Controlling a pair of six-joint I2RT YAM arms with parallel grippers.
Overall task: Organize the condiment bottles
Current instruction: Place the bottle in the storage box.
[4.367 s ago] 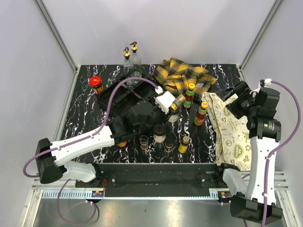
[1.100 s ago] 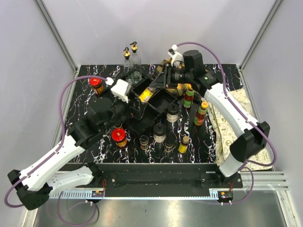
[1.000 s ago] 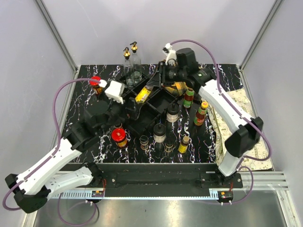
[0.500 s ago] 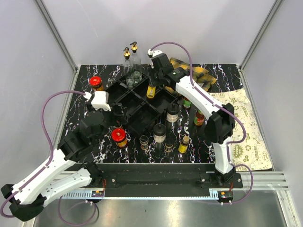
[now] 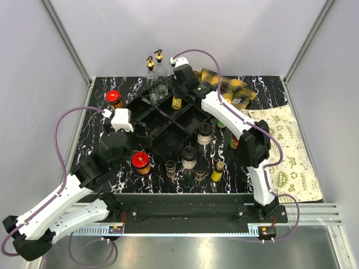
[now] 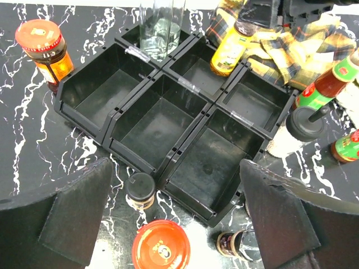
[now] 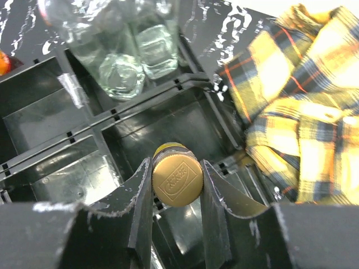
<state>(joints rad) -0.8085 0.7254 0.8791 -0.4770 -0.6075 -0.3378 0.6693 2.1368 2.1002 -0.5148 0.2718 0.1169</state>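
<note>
On the table [image 5: 263, 89] the two arms have swapped roles within a few seconds. The right arm [image 5: 224, 112], parked out at the right edge four seconds ago, now stretches across to the far side. The left arm [image 5: 84, 174], then crouched over the middle, has pulled back to the near left.

The black divided tray [image 5: 162, 140] has kept its place. All its compartments but two far ones are bare in the left wrist view.

The left gripper [image 5: 143, 131] hangs just near of the tray with its jaws spread wide on nothing. Four seconds ago it was holding up a tilted bottle.

The right gripper [image 7: 176, 163] has its jaws closed on the cap of that yellow-capped sauce bottle [image 7: 176, 182]. The bottle is upright now and has dropped since half a second ago. It stands in the far middle compartment, beside the clear glass bottles [image 5: 156, 81] at the tray's far corner. Whether its base touches the floor I cannot tell.

The handover looks done and this bottle is close to being placed. The red-lidded jars [image 5: 140, 161] and black-capped shakers [image 5: 205, 133] are unmoved on the table, so most of the sorting is left.
</note>
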